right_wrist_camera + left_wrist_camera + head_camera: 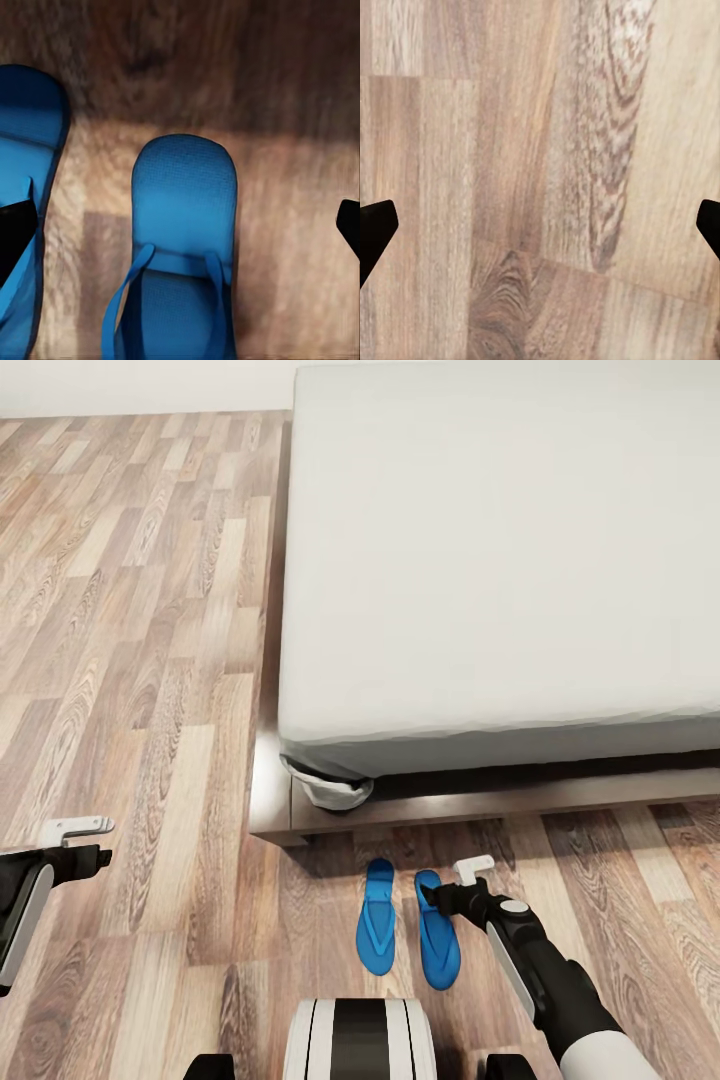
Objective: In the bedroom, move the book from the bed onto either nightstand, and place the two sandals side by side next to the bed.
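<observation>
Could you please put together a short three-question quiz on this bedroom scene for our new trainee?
1. True or false: the two sandals lie on the mattress of the bed.
2. Which gripper hangs over a sandal: A) left gripper, B) right gripper?
3. Fill in: the left wrist view looks down on bare wood-plank ____.

Key
1. False: they lie side by side on the floor, just in front of the bed's frame.
2. B.
3. floor; both grippers' fingers stand wide apart, holding nothing.
</observation>
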